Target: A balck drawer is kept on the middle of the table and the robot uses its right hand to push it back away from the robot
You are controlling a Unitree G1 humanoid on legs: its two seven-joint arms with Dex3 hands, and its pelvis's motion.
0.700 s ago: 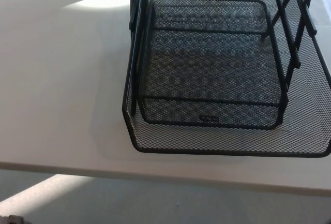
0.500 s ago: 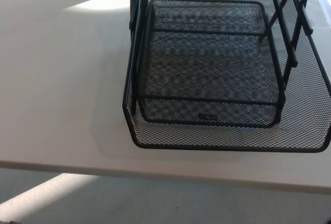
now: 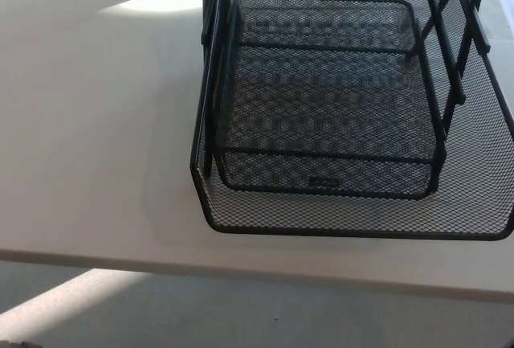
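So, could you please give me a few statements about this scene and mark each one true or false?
1. The black mesh drawer sits on the white table. True.
2. The robot's right hand rests on the drawer's front rim. False: no hand is in view.
3. The drawer holds papers. False: it looks empty.
4. The drawer lies towards the picture's right side. True.
5. Sunlight falls on the table behind the drawer. True.

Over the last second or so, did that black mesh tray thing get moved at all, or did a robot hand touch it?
Nothing visibly changed. The black mesh drawer sits in the same spot on the white table, near its front edge. The picture wobbles slightly between frames, which looks like the camera shifting, not the drawer. No robot hand appears in the head view, so nothing was taken hold of or let go.
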